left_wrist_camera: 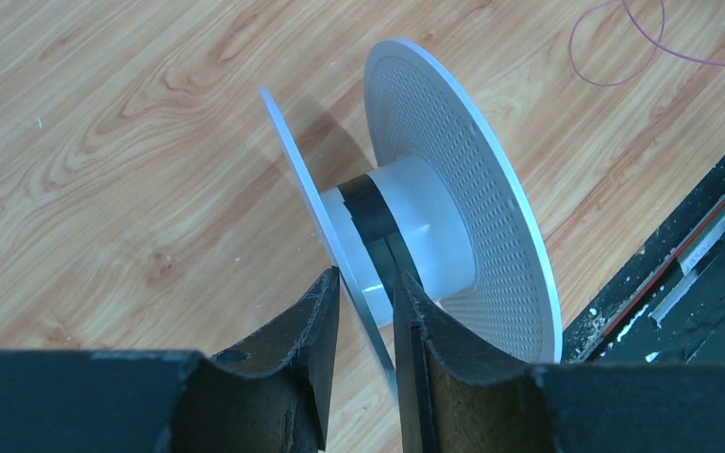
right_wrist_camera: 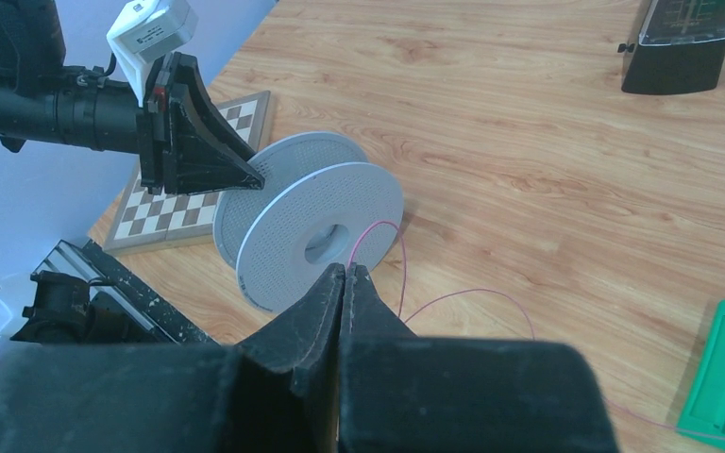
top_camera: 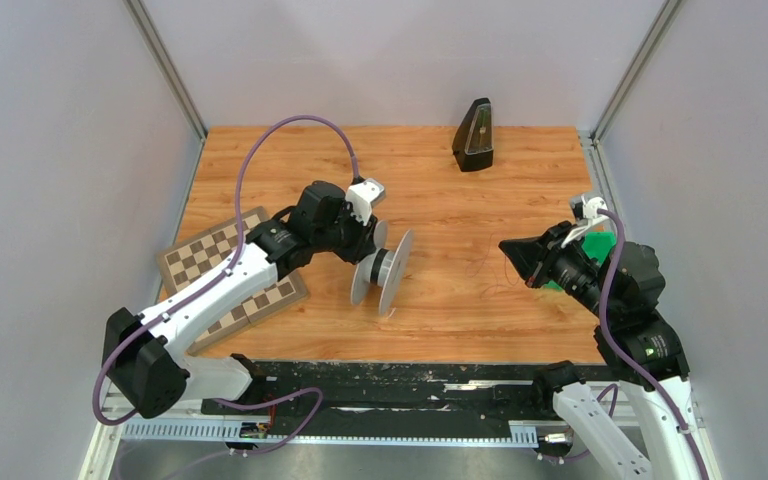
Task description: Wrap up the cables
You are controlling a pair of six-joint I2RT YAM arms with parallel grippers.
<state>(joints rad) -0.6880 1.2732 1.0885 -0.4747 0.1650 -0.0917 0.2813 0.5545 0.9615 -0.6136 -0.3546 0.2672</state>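
White spool (top_camera: 382,272) stood on edge on the wooden table (top_camera: 460,300), one flange between the open fingers of the left gripper (left_wrist_camera: 366,283), thin pink cable (right_wrist_camera: 403,269) trailed loose beside it, one end pinched in the closed right gripper (right_wrist_camera: 345,272), markings on the black metronome (top_camera: 475,135) too small to be read
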